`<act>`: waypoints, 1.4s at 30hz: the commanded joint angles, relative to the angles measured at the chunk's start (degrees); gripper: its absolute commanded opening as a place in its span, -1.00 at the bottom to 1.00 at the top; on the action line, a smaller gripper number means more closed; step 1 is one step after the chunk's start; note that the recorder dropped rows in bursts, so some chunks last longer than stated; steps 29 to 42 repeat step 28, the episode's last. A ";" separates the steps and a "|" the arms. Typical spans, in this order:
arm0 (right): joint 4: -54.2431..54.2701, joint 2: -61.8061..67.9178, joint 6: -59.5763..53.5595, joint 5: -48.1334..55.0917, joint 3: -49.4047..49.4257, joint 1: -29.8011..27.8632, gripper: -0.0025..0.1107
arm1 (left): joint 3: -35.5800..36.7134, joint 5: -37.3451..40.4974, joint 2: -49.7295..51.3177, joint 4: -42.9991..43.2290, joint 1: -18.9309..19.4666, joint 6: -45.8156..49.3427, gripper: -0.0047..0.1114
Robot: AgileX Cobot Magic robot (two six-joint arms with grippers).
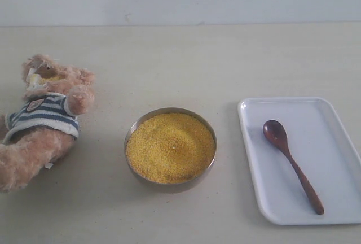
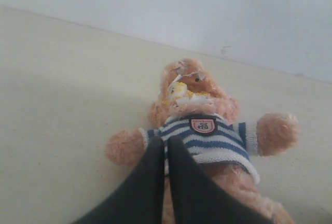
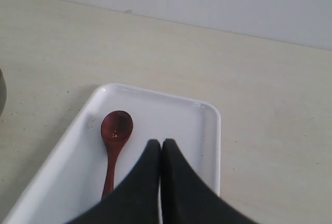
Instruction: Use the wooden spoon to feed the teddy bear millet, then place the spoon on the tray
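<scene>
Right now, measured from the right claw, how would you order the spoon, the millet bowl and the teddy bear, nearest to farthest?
1. Spoon: on the tray, just beside the right claw in the right wrist view.
2. Millet bowl: middle of the table, left of the tray in the exterior view.
3. Teddy bear: lying at the far left edge.

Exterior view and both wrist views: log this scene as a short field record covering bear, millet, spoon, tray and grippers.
bear: fluffy light-brown plush teddy bear in a striped shirt, lying on its back at the left of the table, yellow grains on its muzzle
millet: fine yellow grains heaped in a round metal bowl, centre
spoon: dark reddish-brown wooden spoon, flat on the tray, not held
tray: white rectangular plastic tray, right of the bowl
left gripper: shut, empty, facing the bear
right gripper: shut, empty, facing the tray
</scene>
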 commanded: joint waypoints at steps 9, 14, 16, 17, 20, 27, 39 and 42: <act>0.15 -0.25 -0.32 0.04 -0.01 -0.19 -0.96 | 0.21 0.05 -0.11 0.06 0.18 0.23 -0.85; 0.15 -0.25 -0.31 0.04 -0.01 -0.19 -0.96 | 0.21 0.05 -0.11 0.06 0.18 0.23 -0.85; 0.15 -0.25 -0.31 -0.18 -0.01 -0.19 -0.96 | 0.21 0.05 -0.11 0.06 0.18 0.23 -0.85; 0.15 -0.25 -0.31 -0.32 -0.01 -0.19 -0.96 | 0.21 0.05 -0.11 0.06 0.18 0.23 -0.85; 0.15 -0.25 -0.31 -0.56 -0.01 -0.19 -0.96 | 0.21 0.05 -0.11 0.06 0.18 0.23 -0.85; 0.15 -0.25 -0.31 -0.56 -0.01 -0.19 -0.96 | 0.21 0.05 -0.11 0.06 0.18 0.23 -0.85; 0.15 -0.25 -0.31 -0.56 -0.01 -0.19 -0.96 | 0.21 0.05 -0.11 0.06 0.18 0.23 -0.85; 0.15 -0.25 -0.31 -0.56 -0.01 -0.19 -0.96 | 0.21 0.05 -0.11 0.06 0.18 0.23 -0.85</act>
